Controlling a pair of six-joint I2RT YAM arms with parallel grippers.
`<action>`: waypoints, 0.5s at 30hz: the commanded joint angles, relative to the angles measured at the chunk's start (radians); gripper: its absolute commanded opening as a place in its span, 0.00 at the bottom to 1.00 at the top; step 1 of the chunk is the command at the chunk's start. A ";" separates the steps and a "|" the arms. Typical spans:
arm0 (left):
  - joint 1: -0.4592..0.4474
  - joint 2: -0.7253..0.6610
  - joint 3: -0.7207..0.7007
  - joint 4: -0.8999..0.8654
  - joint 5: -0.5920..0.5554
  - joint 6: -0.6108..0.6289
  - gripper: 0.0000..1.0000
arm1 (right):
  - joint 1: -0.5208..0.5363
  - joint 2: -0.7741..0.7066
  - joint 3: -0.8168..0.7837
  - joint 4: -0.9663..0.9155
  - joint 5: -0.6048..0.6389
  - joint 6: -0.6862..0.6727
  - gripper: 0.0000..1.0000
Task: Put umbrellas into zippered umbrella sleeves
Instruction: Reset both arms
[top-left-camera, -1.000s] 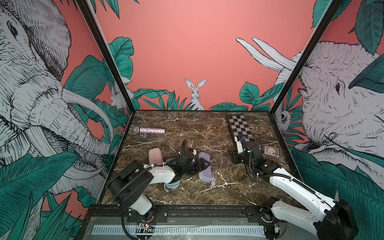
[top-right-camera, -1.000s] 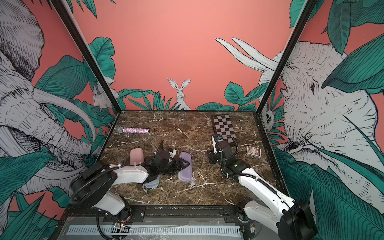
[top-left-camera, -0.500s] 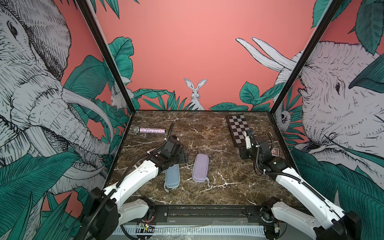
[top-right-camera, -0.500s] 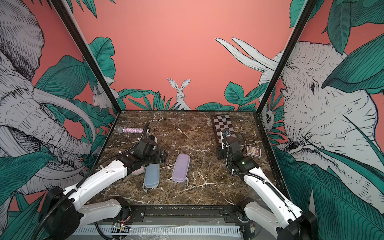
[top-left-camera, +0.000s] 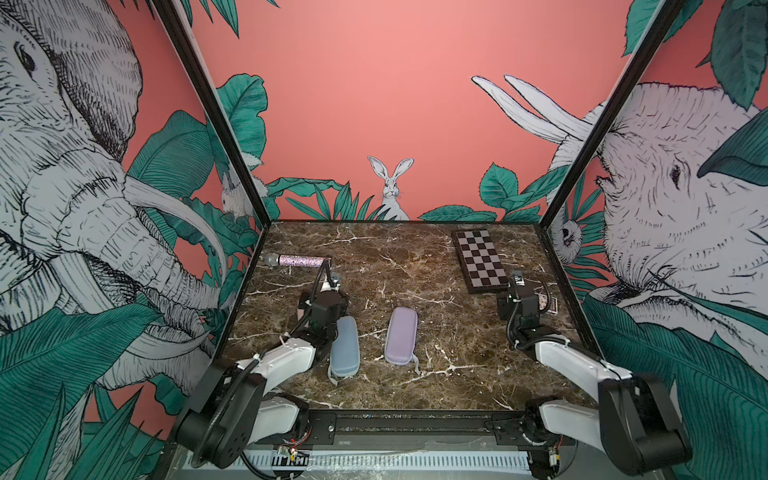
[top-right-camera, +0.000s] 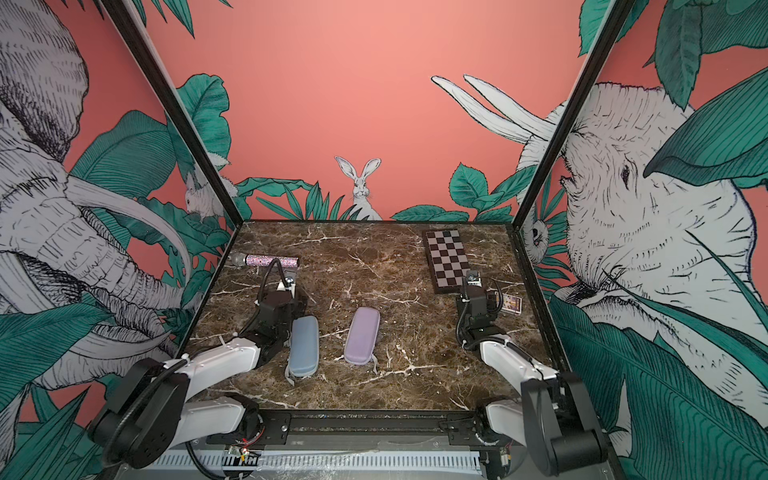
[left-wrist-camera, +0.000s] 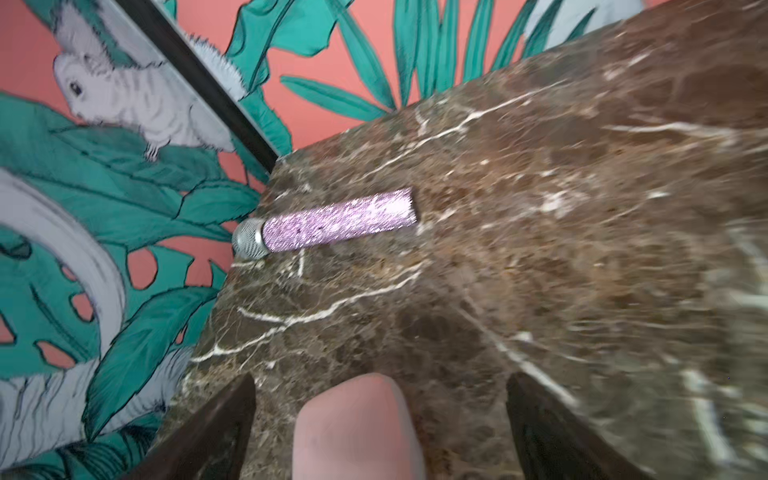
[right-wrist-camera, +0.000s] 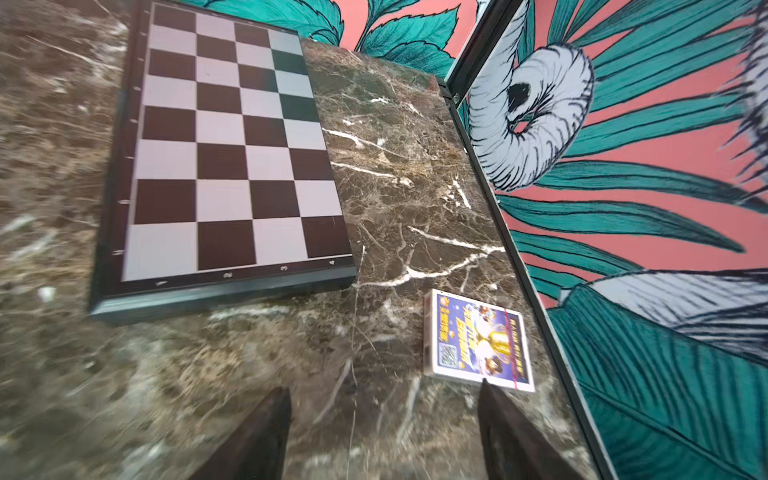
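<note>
Two zippered umbrella sleeves lie closed side by side on the marble: a blue sleeve (top-left-camera: 344, 347) (top-right-camera: 303, 347) and a lilac sleeve (top-left-camera: 401, 336) (top-right-camera: 362, 336). In the left wrist view the rounded end of a pink sleeve (left-wrist-camera: 357, 428) sits on the marble under my left gripper (left-wrist-camera: 380, 376), whose jaws stand wide apart and clear of it. In both top views my left wrist (top-left-camera: 326, 309) covers that sleeve. My right gripper (right-wrist-camera: 384, 385) is open over bare marble at the right. No umbrellas show in any view.
A glittery microphone (top-left-camera: 299, 260) (left-wrist-camera: 338, 220) lies at the back left by the wall. A checkered board (top-left-camera: 480, 259) (right-wrist-camera: 232, 158) lies at the back right. A card pack (right-wrist-camera: 478, 340) (top-left-camera: 547, 306) rests by the right wall, close to one right finger.
My left arm has pulled back from the lilac sleeve to the left, over the pink one. My right arm has moved right toward the card pack. Both grippers have opened wider.
</note>
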 joint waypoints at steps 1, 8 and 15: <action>0.117 0.048 -0.025 0.248 0.179 0.001 0.95 | -0.023 0.104 -0.013 0.337 -0.036 -0.025 0.71; 0.248 0.277 0.014 0.413 0.436 -0.014 1.00 | -0.147 0.259 -0.042 0.539 -0.321 0.006 0.98; 0.283 0.258 0.043 0.311 0.367 -0.090 1.00 | -0.167 0.237 -0.022 0.459 -0.336 0.022 0.99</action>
